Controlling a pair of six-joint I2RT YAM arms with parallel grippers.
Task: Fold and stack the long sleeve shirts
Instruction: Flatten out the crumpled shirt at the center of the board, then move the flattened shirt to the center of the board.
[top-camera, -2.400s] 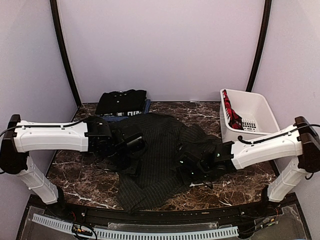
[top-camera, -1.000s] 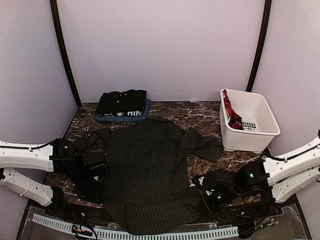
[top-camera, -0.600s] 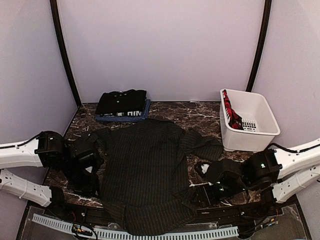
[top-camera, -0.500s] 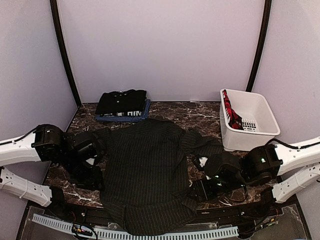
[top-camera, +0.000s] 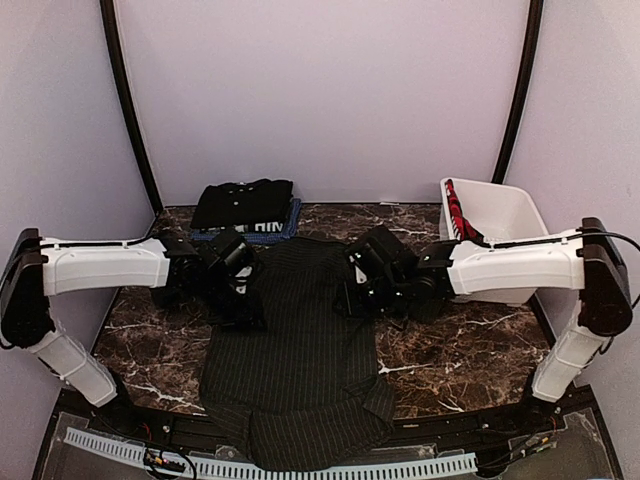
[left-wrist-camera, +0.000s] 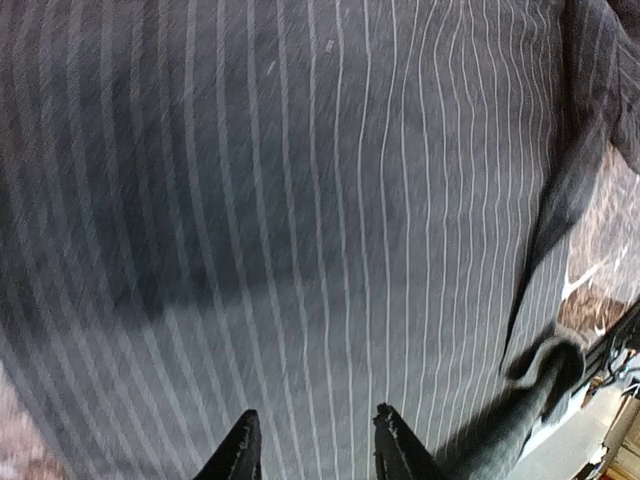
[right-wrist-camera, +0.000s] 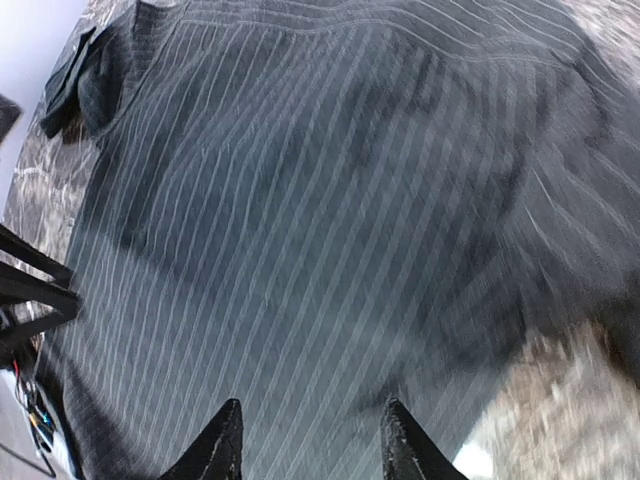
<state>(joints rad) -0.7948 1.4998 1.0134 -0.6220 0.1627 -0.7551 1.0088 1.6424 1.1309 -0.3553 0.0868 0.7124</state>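
Pinstriped shirt (top-camera: 290, 350): spread down the middle of the table (top-camera: 470, 350), hem draped over the near edge. We judge that a lopsided pull could slide it off there, or a shallow pinch could lift only one layer. Left gripper (left-wrist-camera: 315, 420) and right gripper (right-wrist-camera: 312, 405): both hover above its upper half, fingers parted, holding nothing. Sleeves: hidden under the arms. Far left, folded stack (top-camera: 245, 208); far right, basket (top-camera: 505, 210) with red cloth (top-camera: 457, 210), neither in the way.

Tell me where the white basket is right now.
Top view: the white basket sits in the table's far right corner, just beyond the right arm.
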